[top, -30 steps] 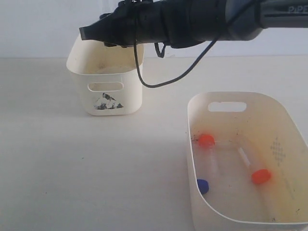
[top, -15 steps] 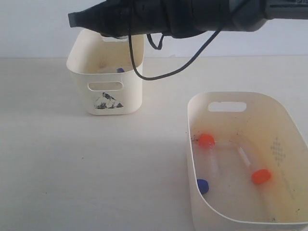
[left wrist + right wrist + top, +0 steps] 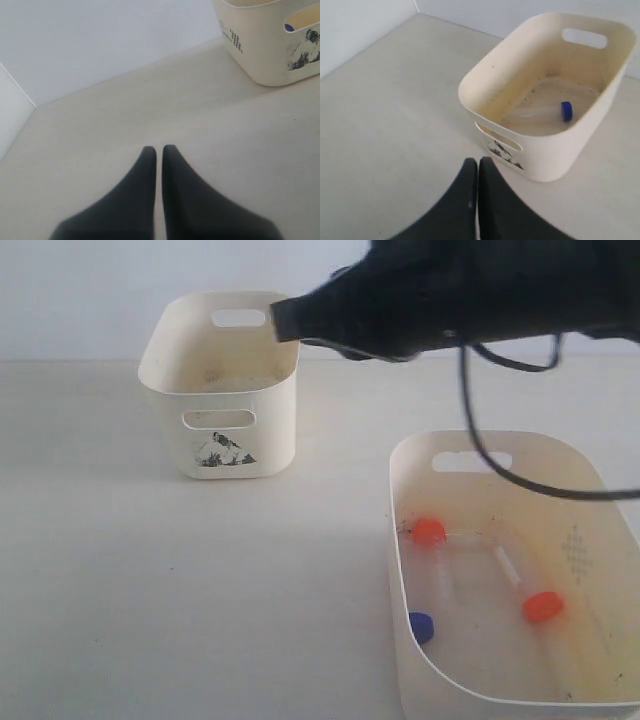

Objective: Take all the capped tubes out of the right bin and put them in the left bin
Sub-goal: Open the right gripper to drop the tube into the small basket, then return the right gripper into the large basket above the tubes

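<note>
1. The scene is a pale beige table top [image 3: 200, 570] in front of a plain white wall [image 3: 80, 290].
2. The right gripper [image 3: 477, 162], black with two tapered fingers, has its fingers pressed together and nothing between them. In the exterior view it hangs in the air just beside the upper right rim of the smaller bin.
3. One second ago this gripper stood above that bin with the fingers partly apart. Since then they have closed, and the arm has drawn back toward the right.
4. The left bin [image 3: 555, 157] is a small, tall cream plastic box with a black print on its front. The blue-capped tube [image 3: 540, 114], of clear plastic with a blue screw cap, now lies on its floor.
5. The right bin [image 3: 600, 500], a wide and shallow cream plastic box, holds three tubes that have not moved. They are the two orange-capped tubes [image 3: 429, 531] [image 3: 542, 606] and a second blue-capped tube [image 3: 421, 626] close to the near left wall.
6. The left gripper [image 3: 156, 150], also black, has its fingers together and is empty. It is low over the bare table, apart from the left bin.
7. It seems that one of the four tubes is delivered and three remain. The right gripper would probably need to open again before it goes down into the right bin.
</note>
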{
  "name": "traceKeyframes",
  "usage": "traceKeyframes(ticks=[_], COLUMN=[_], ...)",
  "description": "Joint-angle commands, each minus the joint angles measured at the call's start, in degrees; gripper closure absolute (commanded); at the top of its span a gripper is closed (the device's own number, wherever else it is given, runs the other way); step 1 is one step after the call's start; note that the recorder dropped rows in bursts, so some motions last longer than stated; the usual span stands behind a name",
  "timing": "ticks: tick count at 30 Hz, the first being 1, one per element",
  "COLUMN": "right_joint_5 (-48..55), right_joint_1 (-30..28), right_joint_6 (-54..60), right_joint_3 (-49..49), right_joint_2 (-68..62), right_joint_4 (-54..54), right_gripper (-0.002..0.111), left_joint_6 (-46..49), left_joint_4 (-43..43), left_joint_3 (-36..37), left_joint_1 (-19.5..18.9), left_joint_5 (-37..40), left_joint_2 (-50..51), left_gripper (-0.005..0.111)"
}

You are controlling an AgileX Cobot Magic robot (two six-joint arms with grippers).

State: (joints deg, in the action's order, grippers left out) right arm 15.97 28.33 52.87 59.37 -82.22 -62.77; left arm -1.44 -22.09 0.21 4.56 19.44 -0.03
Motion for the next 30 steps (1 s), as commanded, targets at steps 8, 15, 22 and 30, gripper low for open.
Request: traceKeyframes(ticks=[8,15,22,30], right_joint_5=[11.5,35.6,49.3,54.0], right_joint_1=[-5.6,-6.1,-6.1,-6.1], right_joint_6=[-49.2,-86.0,-83.9,-79.9], right_joint_3=[-12.2,-12.0,-1.9,6.3], right_joint_2=[24.0,25.6,22.2,1.5], right_joint_4=[46.8,76.5,65.4,62.8], right_gripper=[0.108,0.109,0.109,0.109], left_joint_6=[-0.5,-0.5,-0.5,-0.5], left_joint_4=[0.2,0.2,0.2,0.2], left_joint_3=[-0.2,-0.2,-0.2,-0.2], left_joint_1=[0.3,0.3,0.3,0.3], left_joint_5=[-0.2,-0.2,-0.2,-0.2], left_joint_2=[0.0,0.0,0.0,0.0], left_gripper=[0.102,0.102,0.102,0.102])
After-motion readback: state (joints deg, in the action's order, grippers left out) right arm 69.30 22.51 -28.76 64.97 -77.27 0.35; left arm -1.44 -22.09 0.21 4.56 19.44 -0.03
